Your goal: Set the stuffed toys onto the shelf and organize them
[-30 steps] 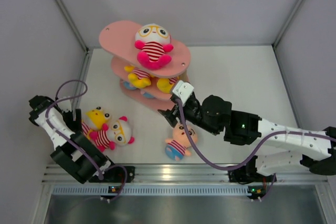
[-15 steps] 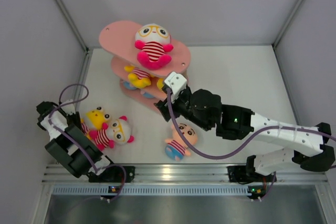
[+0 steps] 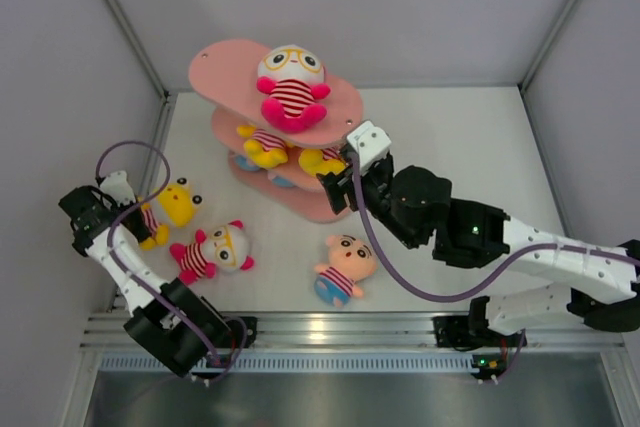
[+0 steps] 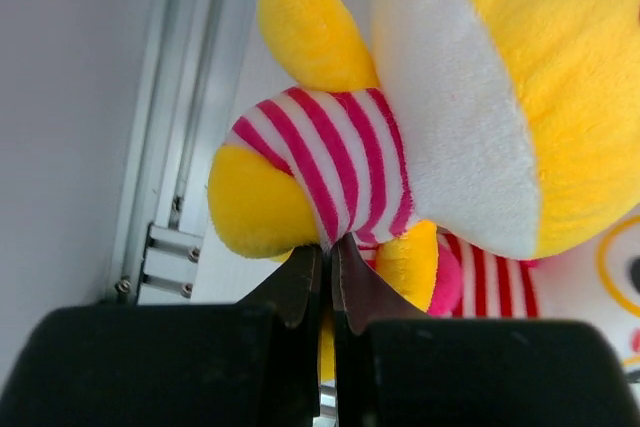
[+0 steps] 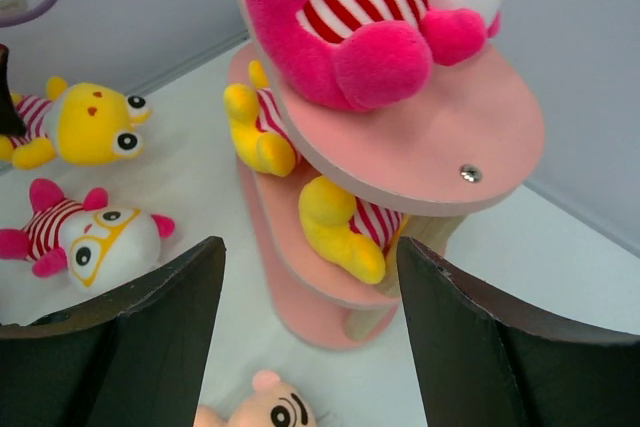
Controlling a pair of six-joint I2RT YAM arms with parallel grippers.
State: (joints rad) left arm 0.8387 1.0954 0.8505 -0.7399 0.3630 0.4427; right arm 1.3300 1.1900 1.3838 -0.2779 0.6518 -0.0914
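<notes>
- Since the yellow doll (image 3: 178,204) belongs on the pink shelf (image 3: 225,65), the left tool (image 4: 328,247) pinches its striped shirt (image 4: 335,162).
- The right tool (image 5: 308,257) hangs spread beside that shelf.

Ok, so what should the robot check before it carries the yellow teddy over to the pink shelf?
1. Left tool shut on the yellow plush toy in the red-white striped shirt: ok.
2. Grip firm enough to carry it: cannot tell; the jaws pinch only the shirt's edge.
3. Free spot on the pink three-tier shelf: ok, the top board's left end is bare.
4. Right tool open and empty: ok; it hangs by the shelf's right end.
5. Pink-limbed plush toy with yellow glasses on the table, clear of the yellow one: ok; there is a gap between them.
</notes>
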